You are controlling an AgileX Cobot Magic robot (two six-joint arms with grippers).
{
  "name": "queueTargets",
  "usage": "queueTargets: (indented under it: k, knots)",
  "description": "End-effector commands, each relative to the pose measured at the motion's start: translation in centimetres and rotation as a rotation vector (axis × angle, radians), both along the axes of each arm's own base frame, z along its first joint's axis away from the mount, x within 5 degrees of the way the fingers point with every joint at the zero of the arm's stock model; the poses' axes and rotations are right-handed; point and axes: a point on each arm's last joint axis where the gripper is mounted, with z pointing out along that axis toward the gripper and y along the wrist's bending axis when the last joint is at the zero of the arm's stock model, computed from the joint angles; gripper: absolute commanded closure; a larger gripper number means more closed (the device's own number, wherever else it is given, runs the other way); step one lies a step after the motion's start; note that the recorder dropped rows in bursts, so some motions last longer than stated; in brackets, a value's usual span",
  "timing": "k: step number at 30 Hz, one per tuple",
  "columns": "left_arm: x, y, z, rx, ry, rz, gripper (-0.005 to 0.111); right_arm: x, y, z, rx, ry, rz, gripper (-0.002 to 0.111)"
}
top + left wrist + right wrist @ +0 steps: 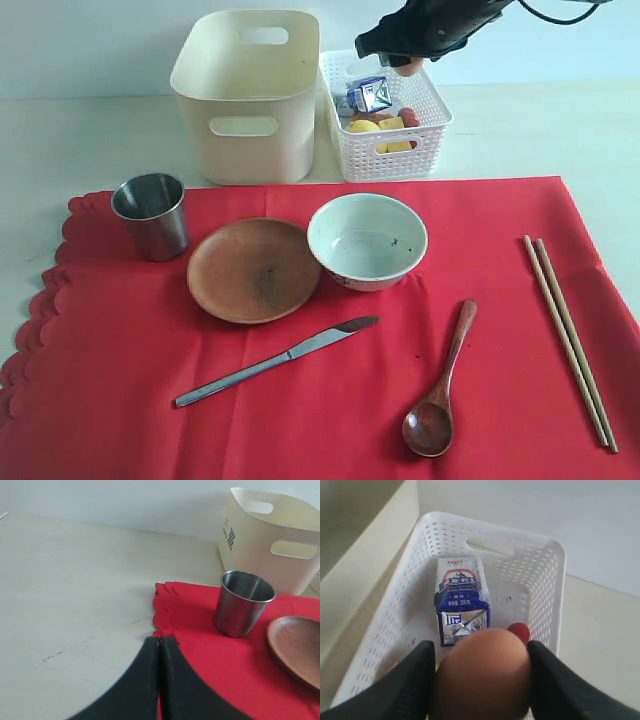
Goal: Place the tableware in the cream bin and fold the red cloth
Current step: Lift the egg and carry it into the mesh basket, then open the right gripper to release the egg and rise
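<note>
Nearest us in the exterior view lies the spoon [440,385], with the knife [275,362] to its left and the chopsticks [570,340] side by side to its right. All three rest on the red cloth [490,300]. Farther back on the cloth are the plate [254,270], the bowl [367,240] just beside it, perhaps touching, and the cup [151,215] near the scalloped edge. Behind the cloth stand the cream bin [248,95], which looks to hold nothing yet, and the white basket [430,135] beside it. The right jaws hang above that basket with an egg [408,64] between them.

From the left wrist we see the left jaws pressed fully together, holding nothing, high over the table [75,580] at the cloth's scalloped corner. The cup [243,602] stands upright beyond them, with the bin [270,540] behind it and the plate's rim [297,647] to one side.

From the right wrist, the right jaws stand wide apart, clasped on either side of the egg [485,675]. The basket [547,590] and a milk carton [461,600] lie below.

We judge the tableware untouched, so binning has not begun and folding must wait. The egg is smooth and round, so it could slip out or crack if it is let go from too high above the carton. Later, lifting the bowl may nudge the plate, the chopsticks may roll apart, and pulling the cloth early would tip the cup.
</note>
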Motion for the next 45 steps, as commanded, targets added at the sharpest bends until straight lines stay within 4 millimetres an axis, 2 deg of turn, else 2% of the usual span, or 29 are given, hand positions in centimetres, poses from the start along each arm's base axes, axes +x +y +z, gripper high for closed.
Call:
queueTargets:
  k: [1, 11, 14, 31, 33, 39, 45]
  knots:
    - [0.0, 0.0, 0.0, -0.007, -0.007, 0.0, 0.107, 1.0, -0.1, -1.3, -0.027, 0.01, 0.009, 0.108]
    - [0.0, 0.0, 0.0, -0.007, -0.007, 0.0, 0.107, 1.3, 0.0, -4.6, -0.068, 0.08, 0.031, 0.108]
    - [0.0, 0.0, 0.0, -0.007, -0.007, 0.0, 0.107, 1.3, 0.0, -5.1, -0.072, 0.093, 0.031, 0.104]
    - [0.0, 0.0, 0.0, -0.007, -0.007, 0.0, 0.107, 1.1, 0.1, -5.9, -0.095, 0.129, 0.049, 0.039]
    - [0.0, 0.0, 0.0, -0.007, -0.007, 0.0, 0.107, 1.1, 0.1, -5.7, -0.094, 0.126, 0.048, 0.035]
    - [0.0, 0.0, 0.0, -0.007, -0.007, 0.0, 0.107, 0.8, 0.0, -4.3, -0.093, 0.123, 0.048, 0.035]
    - [0.0, 0.0, 0.0, -0.007, -0.007, 0.0, 0.107, -0.2, -0.3, -0.8, -0.089, 0.116, 0.043, 0.035]
